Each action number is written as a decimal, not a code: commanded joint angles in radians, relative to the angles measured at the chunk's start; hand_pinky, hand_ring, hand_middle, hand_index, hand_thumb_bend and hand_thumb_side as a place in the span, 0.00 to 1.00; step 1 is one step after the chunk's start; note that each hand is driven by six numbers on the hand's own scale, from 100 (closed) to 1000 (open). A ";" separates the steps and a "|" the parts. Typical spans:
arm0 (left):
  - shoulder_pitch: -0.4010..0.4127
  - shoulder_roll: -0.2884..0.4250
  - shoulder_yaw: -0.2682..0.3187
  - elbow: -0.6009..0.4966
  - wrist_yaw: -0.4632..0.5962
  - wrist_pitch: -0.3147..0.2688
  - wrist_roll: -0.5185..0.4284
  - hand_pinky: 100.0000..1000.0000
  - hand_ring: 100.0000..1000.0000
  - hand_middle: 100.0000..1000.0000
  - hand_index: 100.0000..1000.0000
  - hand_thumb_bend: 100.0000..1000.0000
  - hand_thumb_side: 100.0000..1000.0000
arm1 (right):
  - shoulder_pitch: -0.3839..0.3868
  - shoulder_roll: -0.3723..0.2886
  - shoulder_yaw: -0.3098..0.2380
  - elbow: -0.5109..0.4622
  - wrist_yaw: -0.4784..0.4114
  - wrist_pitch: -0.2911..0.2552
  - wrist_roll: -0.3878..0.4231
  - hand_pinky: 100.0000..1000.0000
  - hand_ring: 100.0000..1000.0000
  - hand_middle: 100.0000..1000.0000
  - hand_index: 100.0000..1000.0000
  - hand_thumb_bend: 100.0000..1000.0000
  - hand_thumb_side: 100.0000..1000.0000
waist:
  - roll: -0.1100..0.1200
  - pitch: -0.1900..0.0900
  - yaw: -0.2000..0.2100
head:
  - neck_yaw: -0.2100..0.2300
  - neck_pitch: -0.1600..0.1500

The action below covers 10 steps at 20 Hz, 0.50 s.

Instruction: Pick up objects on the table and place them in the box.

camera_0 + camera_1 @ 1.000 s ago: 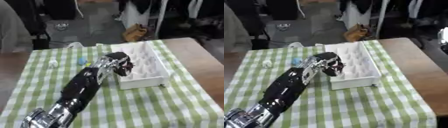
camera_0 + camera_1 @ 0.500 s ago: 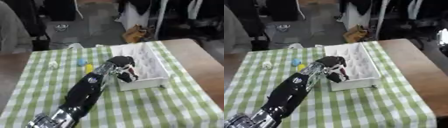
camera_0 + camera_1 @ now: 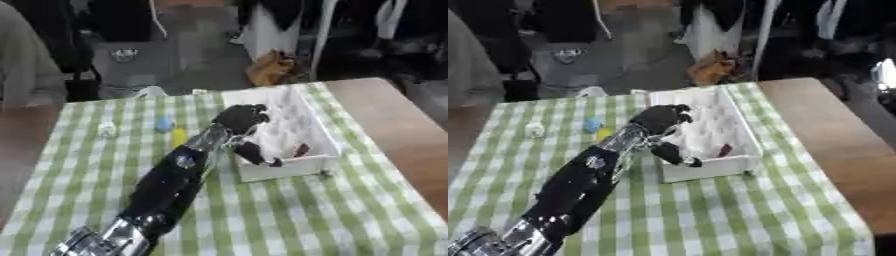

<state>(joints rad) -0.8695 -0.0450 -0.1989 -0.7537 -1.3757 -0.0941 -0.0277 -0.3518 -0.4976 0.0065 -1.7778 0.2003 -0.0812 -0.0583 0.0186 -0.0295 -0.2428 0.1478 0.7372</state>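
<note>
My left arm reaches in from the lower left, and my left hand (image 3: 240,119) hangs over the near-left wall of the white box (image 3: 319,145). Its fingers are relaxed and its thumb (image 3: 259,155) points down along the box's front corner, holding nothing. A small red thing (image 3: 301,149) lies inside the box near the front wall, apart from the hand. On the green checked cloth left of the arm sit a blue thing (image 3: 164,123), a yellow thing (image 3: 178,136) and a small white thing (image 3: 107,130). My right hand shows only in part, at the right edge of the right eye view.
A pale crumpled thing (image 3: 150,91) lies at the cloth's far edge. Bare wooden table (image 3: 394,120) runs to the right of the cloth. Dark chairs and bags stand on the floor beyond the table.
My left hand has opened, staying nearly in place. The small red thing now lies in the box, free of the hand.
</note>
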 commanded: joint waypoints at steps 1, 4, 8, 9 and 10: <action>-0.010 0.047 0.018 -0.049 0.116 0.000 0.039 0.75 0.81 0.82 0.83 0.58 0.87 | -0.011 -0.016 -0.011 -0.004 -0.003 0.000 0.000 0.69 0.73 0.75 0.95 0.08 0.41 | -0.017 -0.002 0.010 | -0.007 -0.008; 0.026 0.126 0.023 -0.148 0.346 0.023 0.048 0.70 0.77 0.79 0.81 0.47 0.93 | -0.006 -0.020 -0.014 -0.002 -0.003 -0.001 -0.003 0.69 0.73 0.75 0.95 0.08 0.41 | -0.017 -0.002 0.027 | -0.018 -0.008; 0.091 0.236 0.034 -0.328 0.633 0.088 0.042 0.69 0.78 0.80 0.82 0.40 0.98 | -0.004 -0.023 -0.018 0.000 -0.001 0.000 -0.006 0.69 0.73 0.75 0.95 0.08 0.41 | -0.015 -0.002 0.045 | -0.026 -0.005; 0.101 0.252 0.031 -0.360 0.681 0.106 0.037 0.69 0.78 0.80 0.82 0.40 0.98 | -0.004 -0.023 -0.018 0.000 0.000 0.000 -0.006 0.69 0.73 0.75 0.95 0.08 0.41 | -0.015 -0.002 0.046 | -0.026 -0.005; 0.137 0.287 0.063 -0.426 0.744 0.116 0.063 0.69 0.78 0.81 0.82 0.35 1.00 | -0.004 -0.025 -0.017 0.000 0.000 0.000 -0.006 0.69 0.73 0.75 0.95 0.08 0.41 | -0.015 -0.001 0.058 | -0.033 -0.003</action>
<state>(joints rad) -0.7167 0.1881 -0.1553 -1.1159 -0.6966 0.0051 0.0294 -0.3428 -0.4979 -0.0001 -1.7714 0.2003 -0.0802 -0.0609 0.0186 -0.0295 -0.1849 0.1201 0.7375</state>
